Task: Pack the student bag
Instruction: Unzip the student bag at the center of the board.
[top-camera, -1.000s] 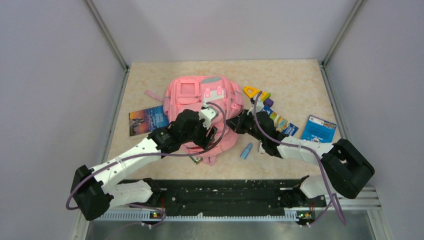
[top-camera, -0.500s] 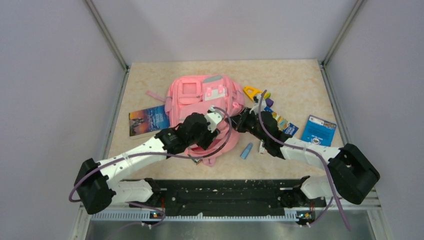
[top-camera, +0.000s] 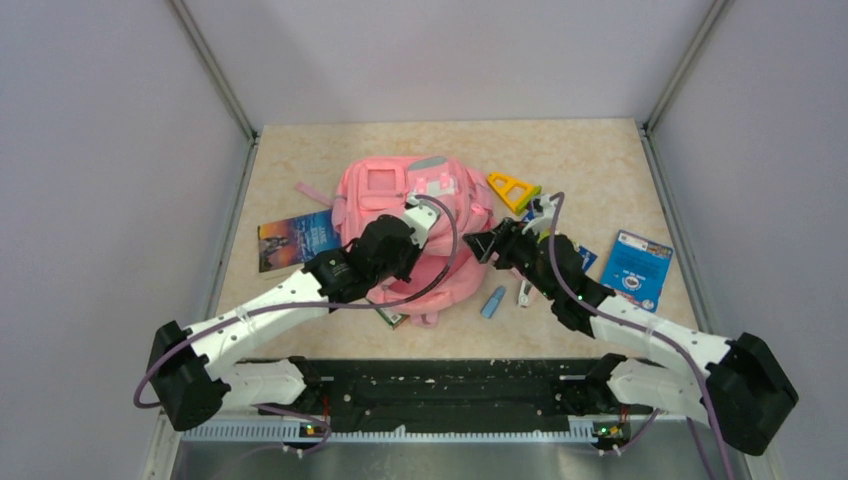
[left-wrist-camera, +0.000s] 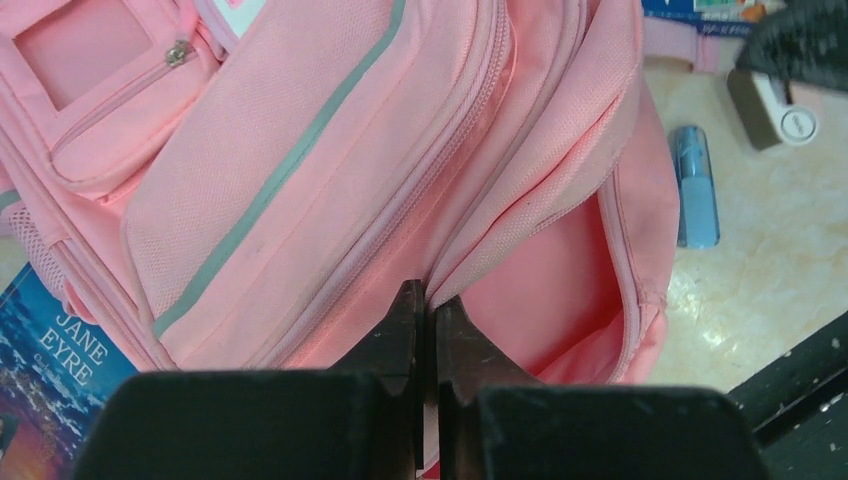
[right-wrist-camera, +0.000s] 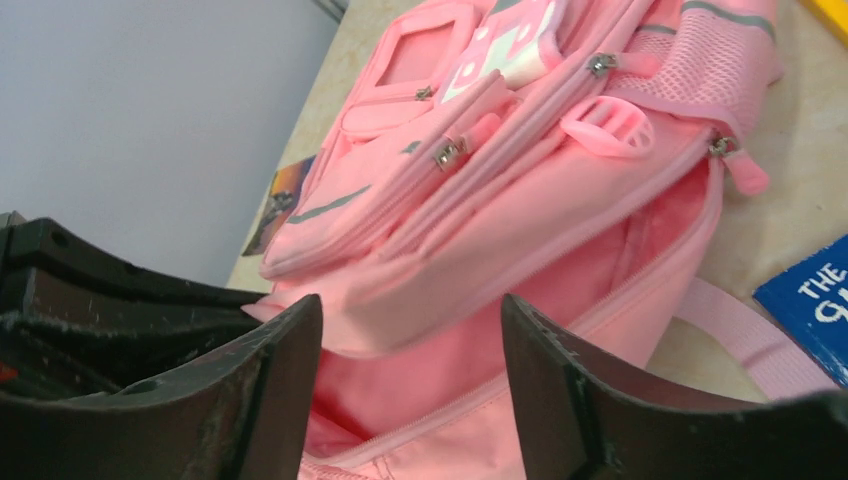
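Note:
The student bag (top-camera: 385, 195) lies flat in the middle of the table, pink with grey-mint stripes, its main compartment gaping toward the near right. My left gripper (left-wrist-camera: 428, 300) is shut on the upper rim of that opening, with pink fabric pinched between its fingers. In the left wrist view the student bag (left-wrist-camera: 300, 150) fills most of the frame. My right gripper (right-wrist-camera: 410, 330) stands open just outside the mouth of the student bag (right-wrist-camera: 520, 200), holding nothing. From above, the right gripper (top-camera: 476, 244) sits at the bag's right edge.
A "Jane Eyre" book (top-camera: 297, 240) lies left of the bag. A yellow triangle (top-camera: 513, 190), a blue booklet (top-camera: 637, 268), a blue tube (top-camera: 492, 301) and a small white item (top-camera: 524, 292) lie to the right. Walls enclose the table.
My left gripper has closed on the bag's opening rim. My right gripper has opened, let go of the bag and drawn back to the right, uncovering more of the yellow triangle.

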